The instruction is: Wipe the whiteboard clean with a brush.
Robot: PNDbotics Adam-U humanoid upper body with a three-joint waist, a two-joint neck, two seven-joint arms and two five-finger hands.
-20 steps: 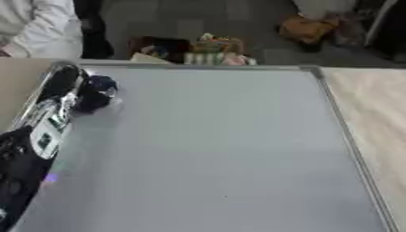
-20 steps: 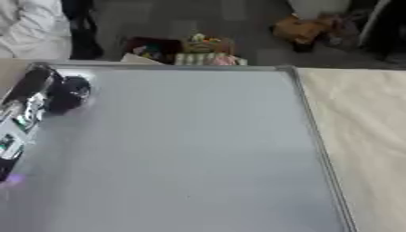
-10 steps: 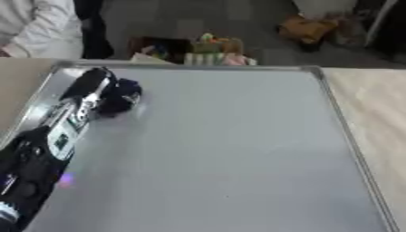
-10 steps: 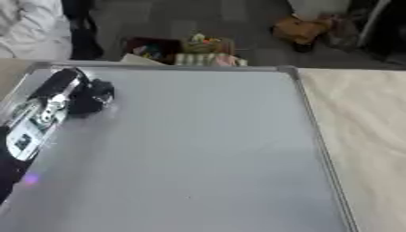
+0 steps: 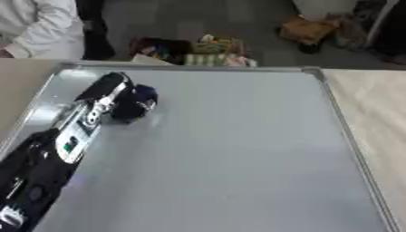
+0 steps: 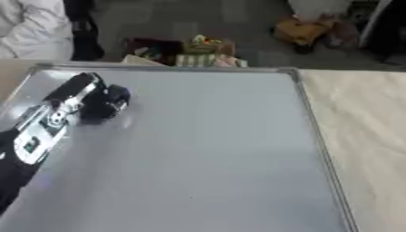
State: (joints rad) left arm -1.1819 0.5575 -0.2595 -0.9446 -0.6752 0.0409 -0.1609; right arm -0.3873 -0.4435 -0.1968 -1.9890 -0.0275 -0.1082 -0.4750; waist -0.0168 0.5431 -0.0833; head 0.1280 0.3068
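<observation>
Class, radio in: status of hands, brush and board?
Left hand curled on dark brush, upper-left of grey whiteboard. Right hand unseen. Nothing in the way.

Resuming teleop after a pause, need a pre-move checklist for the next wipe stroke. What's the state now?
1. Brush in the left robot hand: ok, fingers are curled round a dark brush.
2. Brush on the whiteboard: cannot tell; it sits over the upper left part, contact is not visible.
3. Path to the right: ok, nothing lies on the board surface there.
4. Marks left to wipe: cannot tell; the surface looks plain grey, no writing can be made out.
5. Board frame: ok, the right edge lies flat beside the table.
6. Right robot hand: cannot tell, it is out of both views.
</observation>
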